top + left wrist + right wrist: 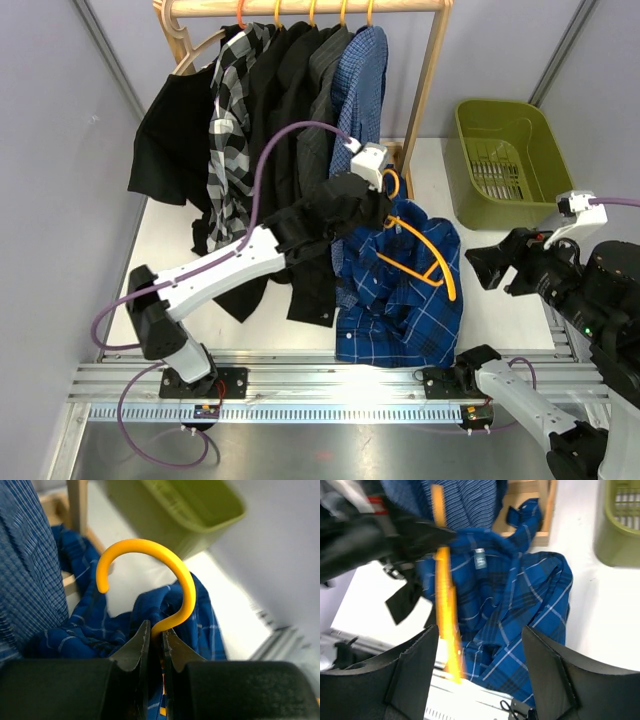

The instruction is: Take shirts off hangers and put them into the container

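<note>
The left fingers [142, 642] pinch shut on the neck of a thin orange-yellow plastic hanger [165, 565], just below its hook. A dark blue windowpane-plaid shirt [400, 300] lies crumpled on the white tabletop [495, 320], with the hanger across it. The right fingers [417, 670] stand wide apart, holding nothing. The olive-green plastic basket [465, 165] sits apart from the shirt.

Top external high over the 6 o'clock edge of the desk [500, 290], facing down toward the rack [430, 80] at 12 o'clock, left wrist very near the hanger [145, 542], right wrist farther back, all three sharing the plaid shirt [400, 300].
</note>
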